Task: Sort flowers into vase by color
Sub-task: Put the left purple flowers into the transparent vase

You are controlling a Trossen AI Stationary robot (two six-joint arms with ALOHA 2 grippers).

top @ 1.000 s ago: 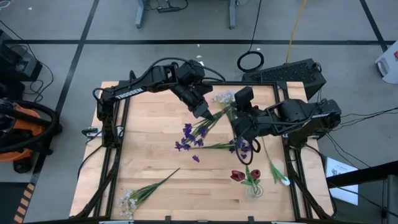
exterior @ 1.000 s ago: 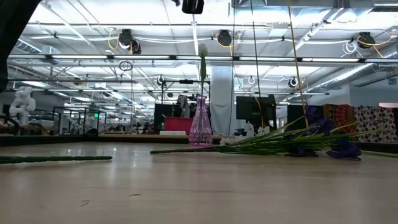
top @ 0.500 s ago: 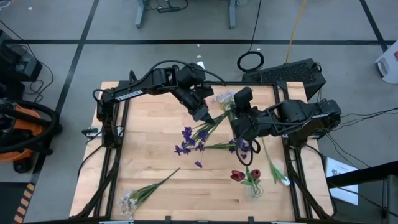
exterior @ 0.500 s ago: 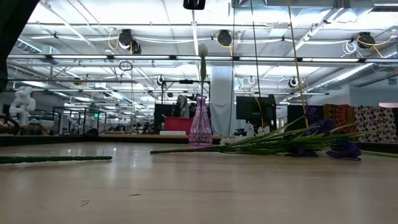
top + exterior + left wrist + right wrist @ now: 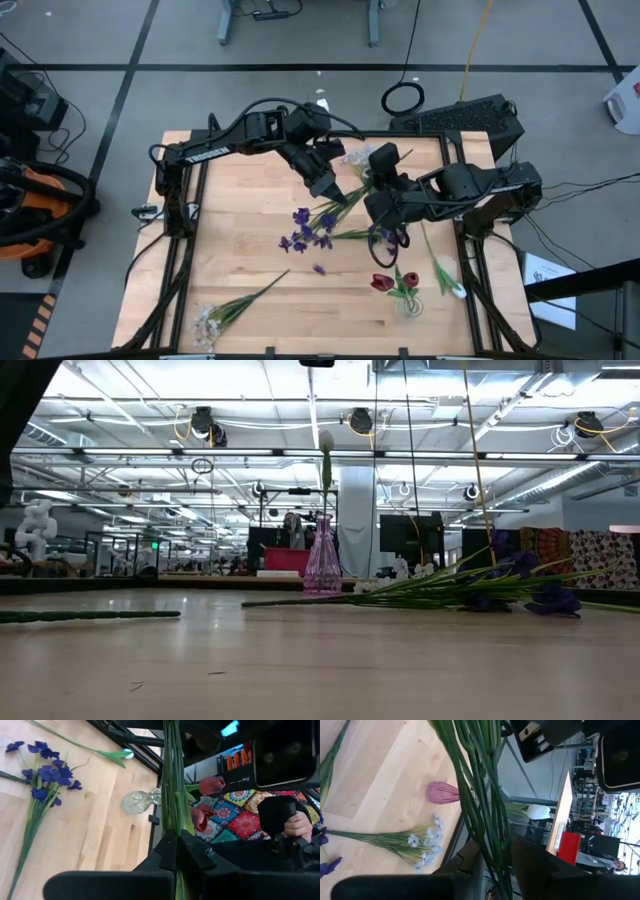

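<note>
A bundle of thin green stems (image 5: 352,192) spans between my two grippers above the far middle of the table. My left gripper (image 5: 328,188) is shut on one end, and my right gripper (image 5: 383,212) is part open around it farther along. Purple blossoms (image 5: 386,236) show just below the right gripper. More purple flowers (image 5: 299,230) lie flat on the wood. A clear vase (image 5: 408,303) near the right edge holds dark red tulips (image 5: 384,283). A white tulip (image 5: 449,286) lies beside it. A pink vase (image 5: 322,563) stands upright with a white tulip (image 5: 326,442) in it. My left gripper pinches the green stems (image 5: 172,822) between its two fingers (image 5: 192,852); the stems run straight on ahead of the fingers, along them, lifted clear of the table. My right gripper has the same bundle of several stems (image 5: 481,827) between its fingers (image 5: 470,856), and the stems pass on toward the left arm.
Sprays of tiny white blossoms lie at the near left corner (image 5: 207,322) and by the far edge (image 5: 356,157). A purple blossom (image 5: 318,268) of the held bunch hangs above the wood mid-table. Bare wood shows on the left half (image 5: 240,220). A person's hand (image 5: 299,825) shows beyond the table.
My right gripper has stayed almost in place, with the stems still between its fingers. The hanging purple blossom mid-table now shows slightly nearer the near edge.
</note>
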